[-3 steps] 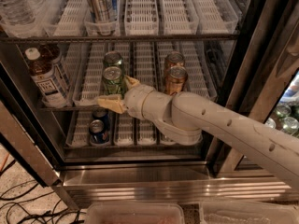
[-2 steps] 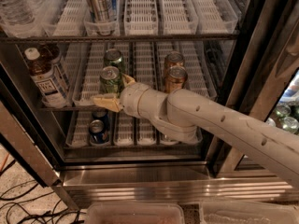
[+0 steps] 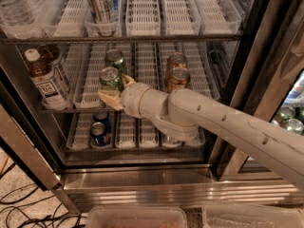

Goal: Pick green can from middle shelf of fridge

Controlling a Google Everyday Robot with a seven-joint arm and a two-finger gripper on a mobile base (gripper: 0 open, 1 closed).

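The green can [image 3: 109, 79] stands at the front of a white lane on the middle shelf [image 3: 83, 98] of the fridge [image 3: 142, 186]. My gripper [image 3: 117, 90] reaches in from the right. Its tan fingers [image 3: 127, 81] sit on either side of the can, one at its upper right and one low at its left, closing on it. A second, darker green can [image 3: 115, 58] stands directly behind it. Two copper-orange cans [image 3: 178, 78] stand two lanes to the right, just above my arm.
A white-labelled brown bottle [image 3: 46, 79] stands left on the middle shelf. Blue cans [image 3: 99, 131] are on the lower shelf, and a tall can [image 3: 101, 4] and a water bottle [image 3: 14, 4] are on the top shelf. The steel door frame [image 3: 266, 61] is right. Clear bins [image 3: 137, 217] and cables lie on the floor.
My gripper and the green can between its fingers have shifted slightly to the left together. The other cans have not moved.
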